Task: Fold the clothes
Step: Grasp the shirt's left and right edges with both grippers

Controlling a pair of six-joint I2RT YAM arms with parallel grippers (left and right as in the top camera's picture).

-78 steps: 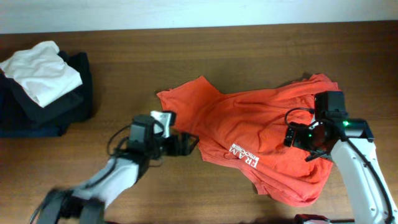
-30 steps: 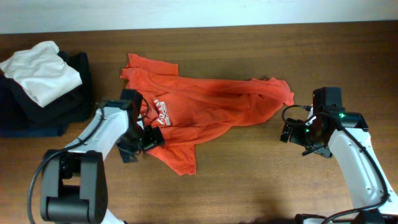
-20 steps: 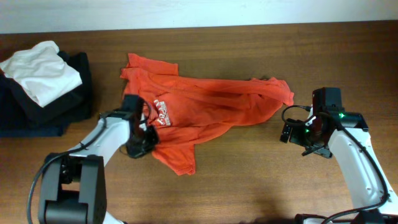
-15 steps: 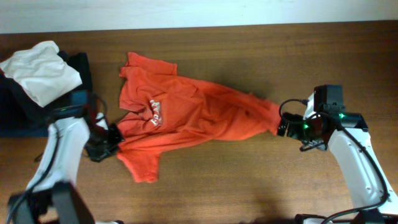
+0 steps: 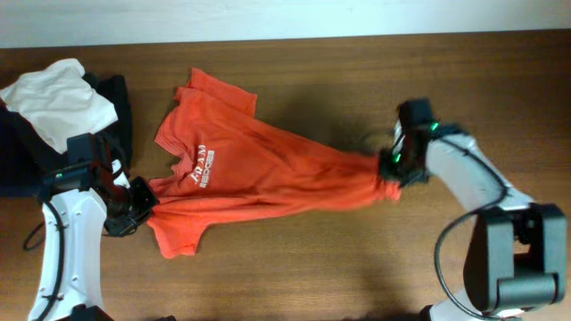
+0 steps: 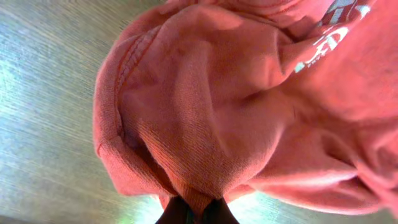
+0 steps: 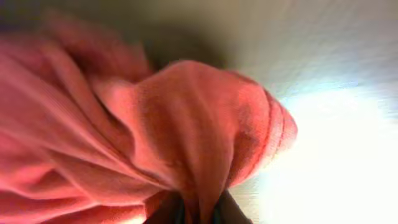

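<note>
The clothes (image 5: 259, 169), a red-orange T-shirt with white lettering, lie stretched in a loose band across the middle of the table. My left gripper (image 5: 143, 198) is shut on the shirt's lower left edge, and the left wrist view shows a pinch of cloth (image 6: 198, 199) between the dark fingers. At the shirt's right end my right gripper (image 5: 390, 169) is shut on a bunched fold (image 7: 199, 186). Both wrist views are filled with orange fabric. One sleeve (image 5: 183, 234) hangs toward the front edge.
A pile of dark folded garments (image 5: 111, 98) with a white garment (image 5: 53, 98) on top sits at the far left, close behind my left arm. Bare wooden table (image 5: 357, 259) surrounds the shirt.
Both grippers have shut on the shirt. The right arm swung left and down to the shirt's right end. The shirt got pulled out longer between the two grips.
</note>
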